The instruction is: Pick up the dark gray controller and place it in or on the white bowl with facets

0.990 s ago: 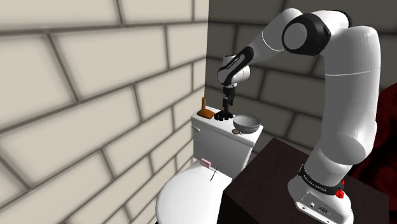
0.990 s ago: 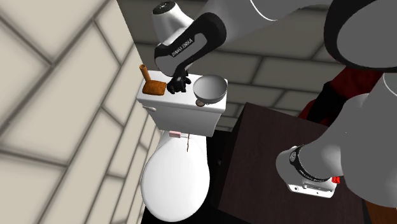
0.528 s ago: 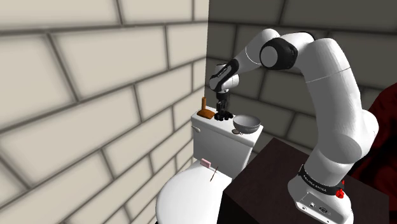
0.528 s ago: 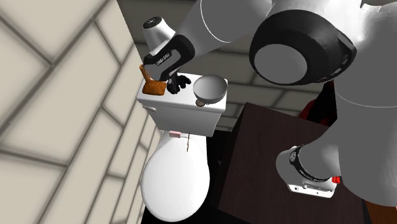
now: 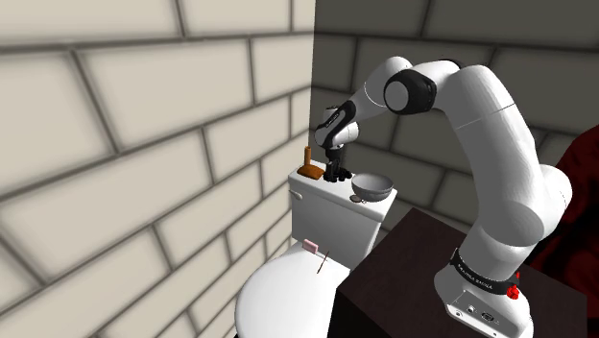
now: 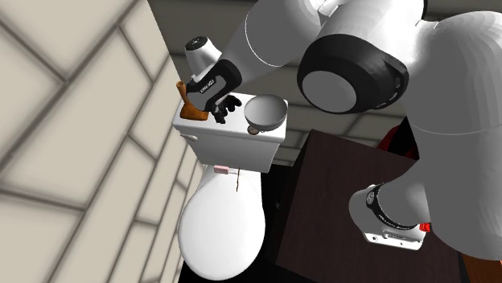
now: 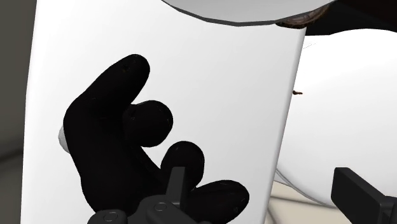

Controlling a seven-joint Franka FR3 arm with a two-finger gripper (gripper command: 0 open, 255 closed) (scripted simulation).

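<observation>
Your gripper hangs over the dark controller on the toilet tank, fingers apart. The white lettering at the arm's base is unreadable.

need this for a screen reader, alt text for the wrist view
A black controller lies on a white toilet tank lid. The open end effector hangs close above, one finger over the controller's lobe.

A white toilet tank's flat lid, upper middle of the shoulder view, carries a row of three things. A brown block with an upright handle lies at left, a black lobed controller just beside it, and a grey bowl at right.
</observation>
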